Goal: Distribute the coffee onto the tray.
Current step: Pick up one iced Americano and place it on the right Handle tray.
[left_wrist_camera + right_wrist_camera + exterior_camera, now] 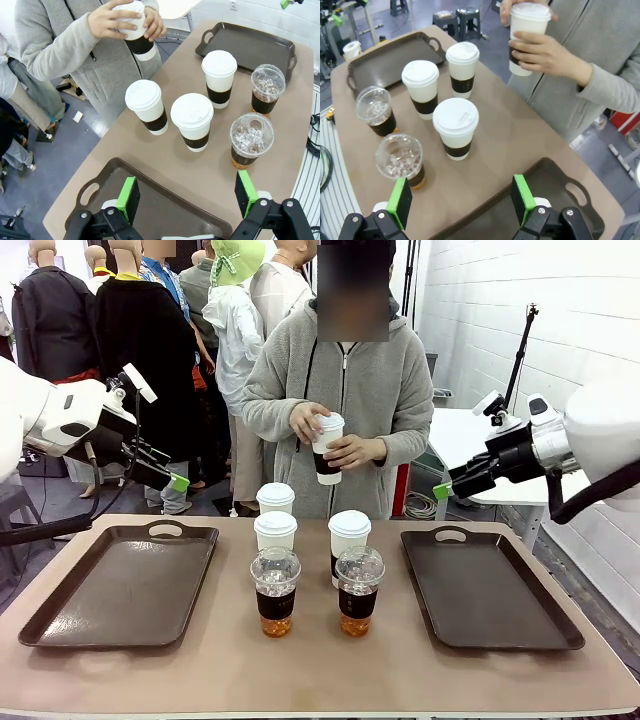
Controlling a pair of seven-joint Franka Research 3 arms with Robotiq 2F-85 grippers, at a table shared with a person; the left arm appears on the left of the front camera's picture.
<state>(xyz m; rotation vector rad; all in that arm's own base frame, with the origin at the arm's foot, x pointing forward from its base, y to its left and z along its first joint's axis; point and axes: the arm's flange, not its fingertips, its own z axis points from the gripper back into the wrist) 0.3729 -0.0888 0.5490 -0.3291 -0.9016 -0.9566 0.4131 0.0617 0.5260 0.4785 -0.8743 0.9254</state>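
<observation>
**Five cups on the tabletop, one in the person's hands**

The left tray (120,585) lies at the left of the tabletop (320,670). The left fingers (129,197) hang over its edge, spread wide and holding nothing. Three paper cups (349,535) stand upright on the tabletop between the trays. Two clear cups (275,590) stand just in front of them on the robot's side. Across the tabletop, the person holds a fourth paper cup (327,445) in both hands (352,452), well above the others. The right fingers (521,199) hang in the air near the right tray (490,595), also spread wide and holding nothing.
</observation>
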